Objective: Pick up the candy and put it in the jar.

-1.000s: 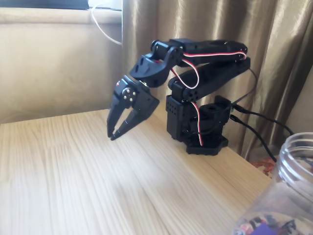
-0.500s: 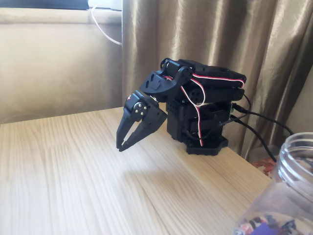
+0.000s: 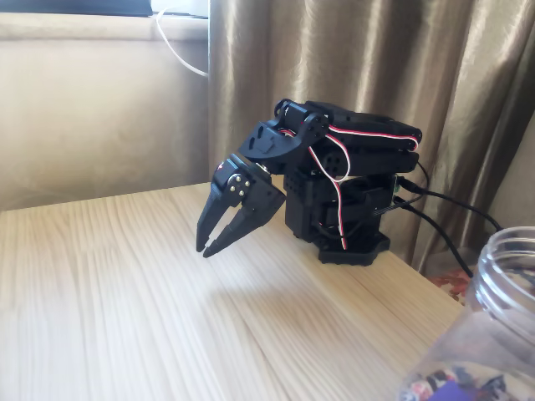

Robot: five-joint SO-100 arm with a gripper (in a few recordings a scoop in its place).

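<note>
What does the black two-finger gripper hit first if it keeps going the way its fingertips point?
Most likely the bare light wooden tabletop. The black two-finger gripper points down and to the picture's left, jaws slightly apart, with nothing visible between its tips and the wood. Depth is hard to judge from this one view.

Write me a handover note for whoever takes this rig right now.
Gripper: jaws slightly apart, empty, tips hanging just above the table in the fixed view, arm folded back over its base.
Jar: bottom right corner, no lid, wrappers visible through its wall.
Done: cannot tell; nothing is held.
Left: locate a candy on the table, grasp it, carry it to the jar mouth and release.
</note>
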